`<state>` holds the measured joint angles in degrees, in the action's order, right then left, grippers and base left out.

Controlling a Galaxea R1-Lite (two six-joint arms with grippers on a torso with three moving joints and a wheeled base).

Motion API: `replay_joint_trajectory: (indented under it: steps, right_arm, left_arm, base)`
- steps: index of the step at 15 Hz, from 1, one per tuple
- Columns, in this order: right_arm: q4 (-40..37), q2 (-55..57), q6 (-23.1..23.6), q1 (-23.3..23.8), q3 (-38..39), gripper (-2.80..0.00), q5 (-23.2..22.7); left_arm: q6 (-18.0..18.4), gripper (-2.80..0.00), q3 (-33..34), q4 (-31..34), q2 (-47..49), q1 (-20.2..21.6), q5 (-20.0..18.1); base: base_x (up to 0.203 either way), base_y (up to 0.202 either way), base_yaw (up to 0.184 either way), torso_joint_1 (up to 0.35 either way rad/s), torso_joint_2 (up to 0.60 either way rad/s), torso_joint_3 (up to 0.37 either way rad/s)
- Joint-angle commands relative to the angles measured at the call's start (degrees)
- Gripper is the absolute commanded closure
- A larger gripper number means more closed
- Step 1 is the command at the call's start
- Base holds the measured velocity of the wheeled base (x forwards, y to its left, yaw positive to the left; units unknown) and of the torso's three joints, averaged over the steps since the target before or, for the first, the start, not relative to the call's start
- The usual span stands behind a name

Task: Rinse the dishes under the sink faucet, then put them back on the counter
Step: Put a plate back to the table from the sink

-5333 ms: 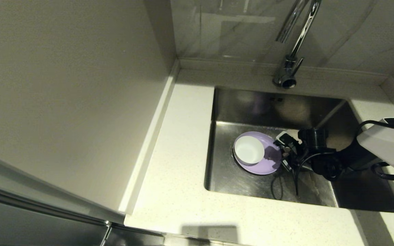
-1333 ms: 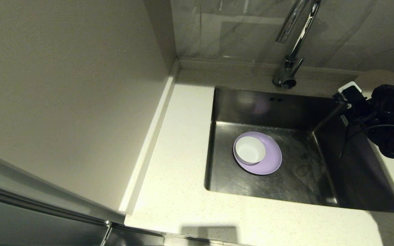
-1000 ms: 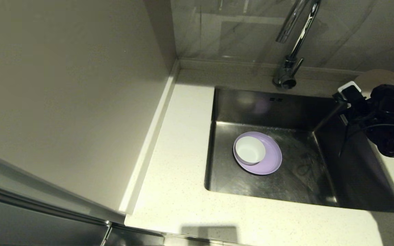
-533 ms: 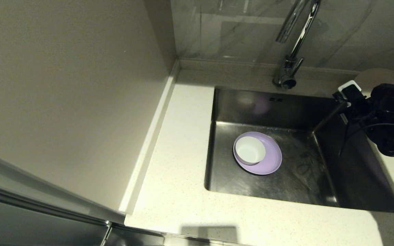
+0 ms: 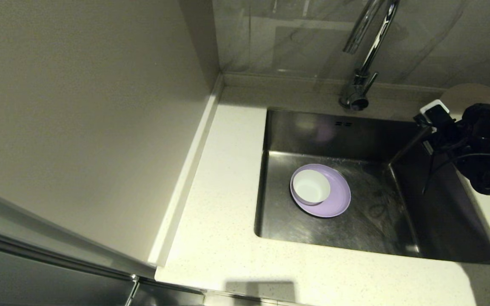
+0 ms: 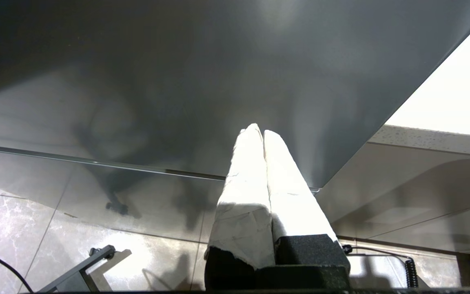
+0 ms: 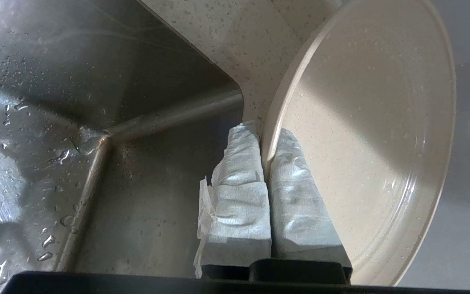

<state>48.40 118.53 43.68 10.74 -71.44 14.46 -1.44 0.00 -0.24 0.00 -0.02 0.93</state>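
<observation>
My right gripper [image 7: 262,139] is shut on the rim of the cream-beige plate [image 7: 365,134], which stands tilted on edge and wet. In the head view that plate [image 5: 474,95] sits above the counter at the sink's back right corner. The small white bowl [image 5: 311,187] rests on the lilac plate [image 5: 336,204] on the floor of the steel sink [image 5: 355,131]. The chrome faucet [image 5: 366,51] rises behind the basin, with no water running. My left gripper [image 6: 259,132] is shut on nothing, parked low in front of a dark cabinet face, out of the head view.
The speckled counter [image 5: 223,191] runs along the sink's left and front sides. A tall wall panel [image 5: 92,106] closes off the left. A low raised rim [image 5: 279,80] lines the back wall. Water drops cover the sink's inner walls [image 7: 35,102].
Five seconds ago my right gripper was down in the basin beside the lilac plate; it now stands at the sink's back right corner. Over the last second almost nothing has moved.
</observation>
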Motion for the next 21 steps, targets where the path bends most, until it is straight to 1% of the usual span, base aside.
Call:
replay_joint_trajectory:
  steps: [1,2,8,13,17,19,21]
  right_arm:
    - [0.3,-0.4,0.6,-0.1,0.1,0.00,-0.3]
    - [0.3,-0.4,0.8,-0.2,0.1,-2.80,-0.4]
    - [0.3,-0.9,1.2,-0.2,0.5,-2.80,-0.6]
    - [0.3,-2.2,0.7,-0.3,0.6,-2.80,-0.7]
    - [0.1,-9.3,-1.0,-0.8,2.0,-2.80,-0.6]
    - [-0.3,-13.4,-2.7,-2.9,4.3,-2.80,-0.5]
    - [-3.0,-17.6,-4.7,-4.6,7.1,-2.80,-0.3]
  left_arm:
    - [0.0,0.00,0.0,0.0,-0.2,0.0,0.0]
    - [-0.1,0.00,0.0,0.0,-0.2,0.0,0.0]
    - [-0.1,0.00,0.0,0.0,-0.2,0.0,0.0]
    - [-0.1,0.00,0.0,0.0,-0.2,0.0,0.0]
    - [-0.1,0.00,0.0,0.0,-0.2,0.0,0.0]
    - [0.0,0.00,0.0,0.0,-0.2,0.0,0.0]
    - [0.0,0.00,0.0,0.0,-0.2,0.0,0.0]
  base:
    - [0.000,0.000,0.000,0.000,0.00,0.000]
    - [0.000,0.000,0.000,0.000,0.00,0.000]
    - [0.000,0.000,0.000,0.000,0.00,0.000]
    - [0.000,0.000,0.000,0.000,0.00,0.000]
    - [0.000,0.000,0.000,0.000,0.00,0.000]
    - [0.000,0.000,0.000,0.000,0.00,0.000]
    - [0.000,0.000,0.000,0.000,0.00,0.000]
